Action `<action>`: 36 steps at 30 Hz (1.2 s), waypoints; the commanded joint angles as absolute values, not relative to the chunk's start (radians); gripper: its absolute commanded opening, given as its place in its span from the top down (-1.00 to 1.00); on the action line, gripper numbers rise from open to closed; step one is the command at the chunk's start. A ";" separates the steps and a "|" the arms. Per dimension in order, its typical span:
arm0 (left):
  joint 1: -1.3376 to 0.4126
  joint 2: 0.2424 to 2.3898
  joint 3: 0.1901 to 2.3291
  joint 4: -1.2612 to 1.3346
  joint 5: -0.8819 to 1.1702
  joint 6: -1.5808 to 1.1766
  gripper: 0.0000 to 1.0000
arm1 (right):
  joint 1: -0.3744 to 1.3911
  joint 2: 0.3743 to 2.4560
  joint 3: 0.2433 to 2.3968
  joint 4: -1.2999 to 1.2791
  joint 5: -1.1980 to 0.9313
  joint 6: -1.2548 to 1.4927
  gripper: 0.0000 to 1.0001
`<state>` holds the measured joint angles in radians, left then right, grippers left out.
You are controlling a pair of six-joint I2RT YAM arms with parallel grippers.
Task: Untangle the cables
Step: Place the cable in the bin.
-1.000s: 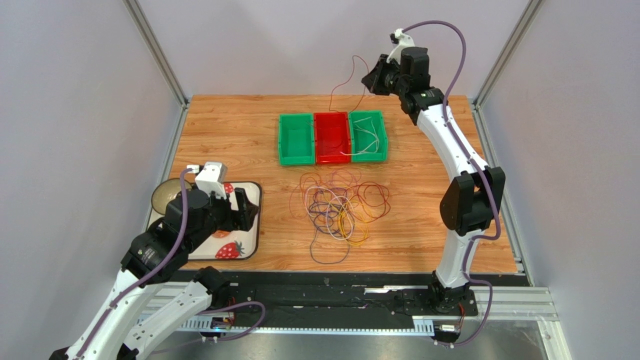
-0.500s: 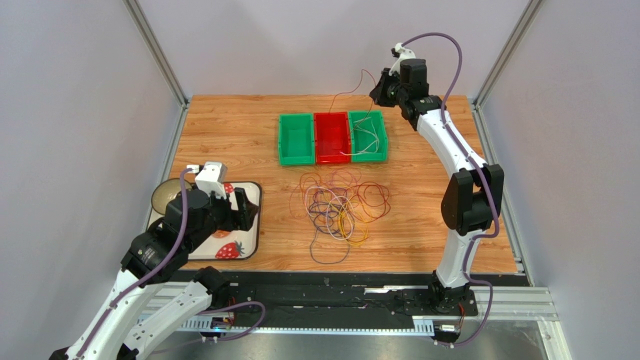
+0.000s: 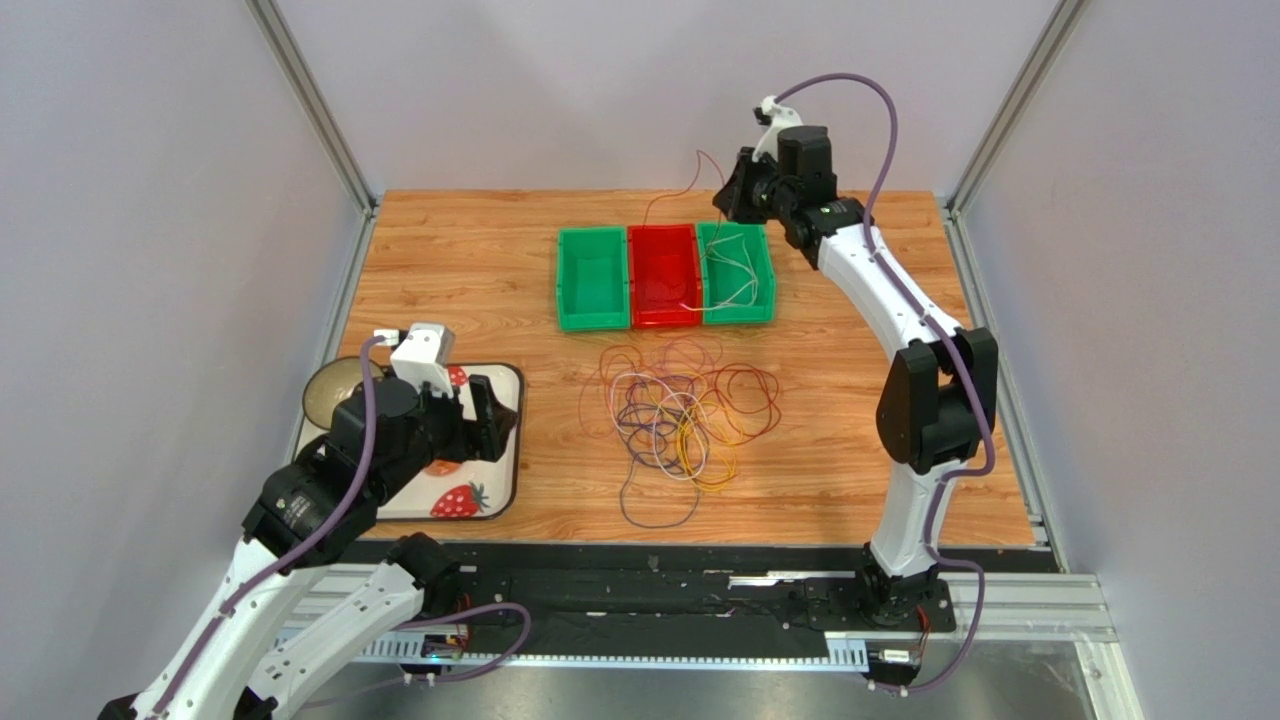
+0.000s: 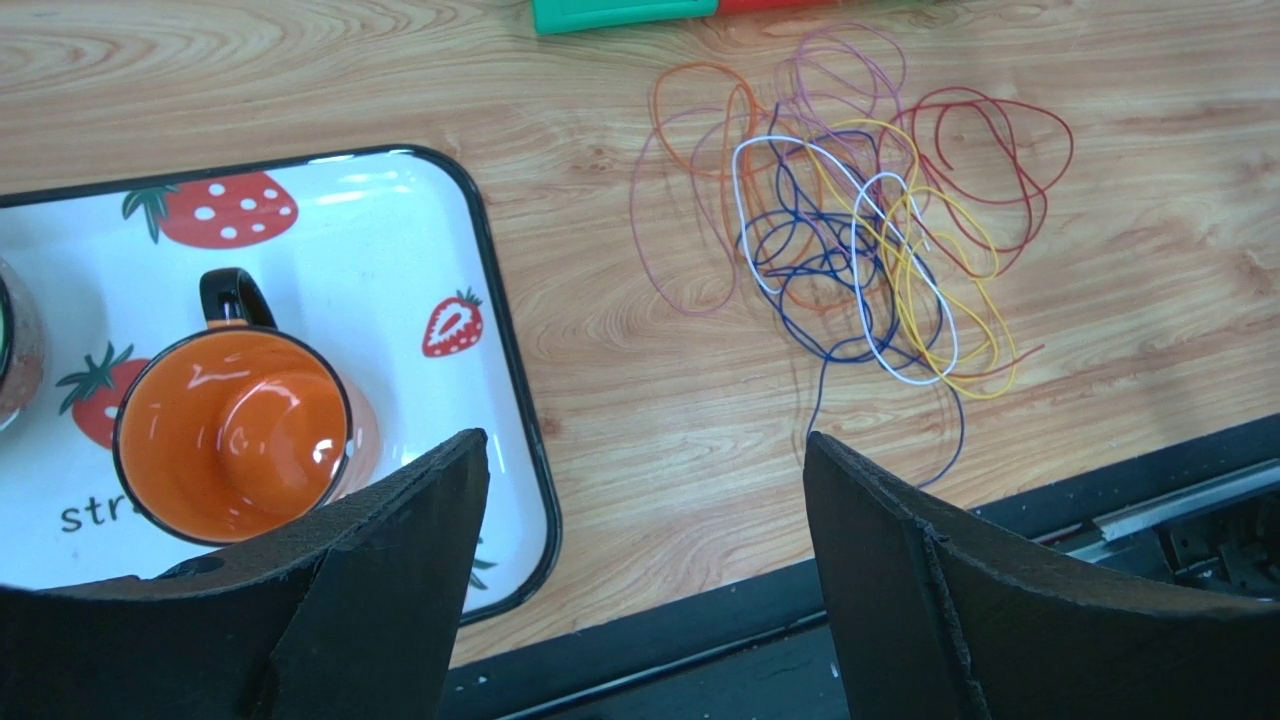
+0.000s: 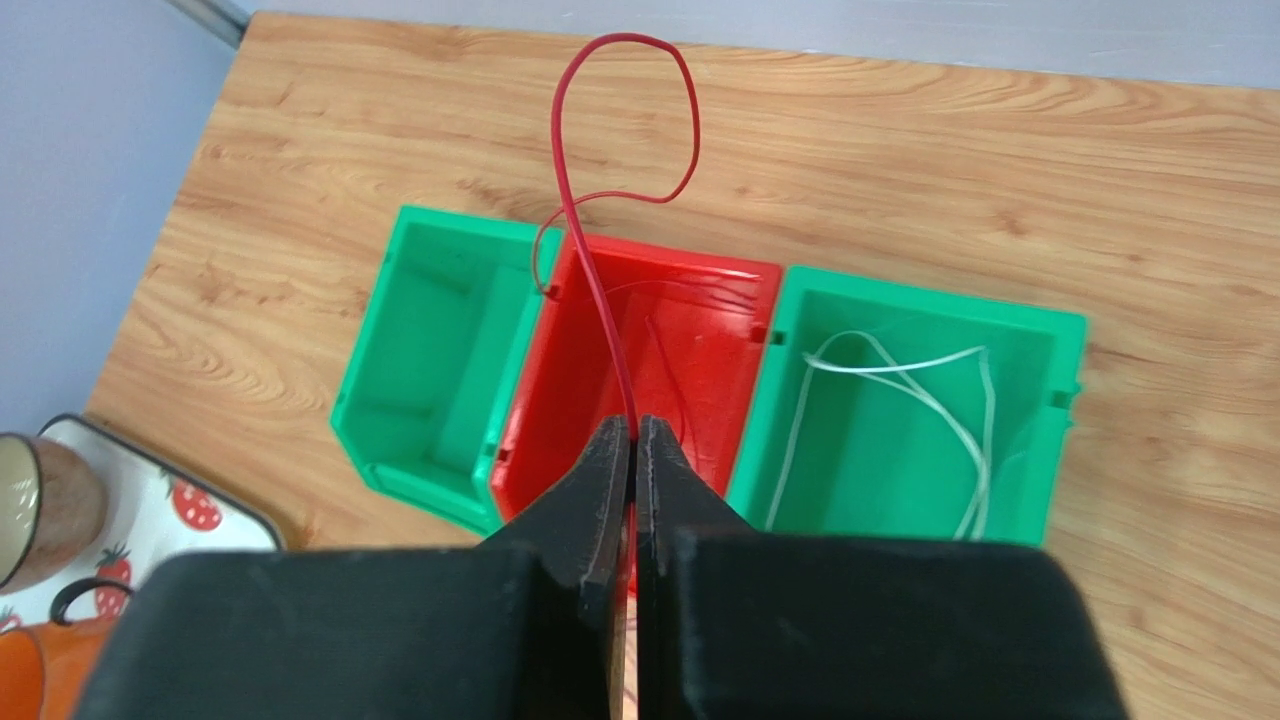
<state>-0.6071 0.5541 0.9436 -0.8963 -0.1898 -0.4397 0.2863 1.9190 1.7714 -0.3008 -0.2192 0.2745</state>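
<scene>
Jaws pinch red cable point(image 5: 559, 135), right arm point(image 3: 887, 293) outstretched.

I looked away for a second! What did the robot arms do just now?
The right gripper, shut on a red cable, swung left toward the red bin, taking the cable along. Nothing was picked up or let go. The left gripper, the tangle of cables and the tray stayed where they were.

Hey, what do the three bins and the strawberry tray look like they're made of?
The bins look like molded plastic: uniform bright color, soft sheen, notched rims. The strawberry tray looks like enameled metal, glossy white with a dark rolled rim, though melamine is possible.
</scene>
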 commanded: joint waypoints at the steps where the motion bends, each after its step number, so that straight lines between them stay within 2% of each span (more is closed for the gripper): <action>1: -0.607 0.557 0.950 -0.870 -0.184 -0.430 -0.70 | 0.336 1.927 1.772 -0.255 -0.224 0.301 1.00; 14: -0.609 0.541 0.950 -0.871 -0.183 -0.430 -0.68 | 0.356 2.020 1.747 -0.321 -0.074 0.316 1.00; 24: -0.607 0.543 0.948 -0.868 -0.181 -0.430 -0.68 | 0.390 2.108 1.818 -0.388 -0.173 0.304 1.00; 36: -0.609 0.545 0.946 -0.867 -0.183 -0.430 -0.67 | 0.440 2.204 1.920 -0.474 -0.173 0.342 1.00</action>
<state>-0.6071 0.5453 0.9436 -0.8928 -0.1890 -0.4397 0.4229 2.1784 1.8492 -0.4526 -0.1596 0.3218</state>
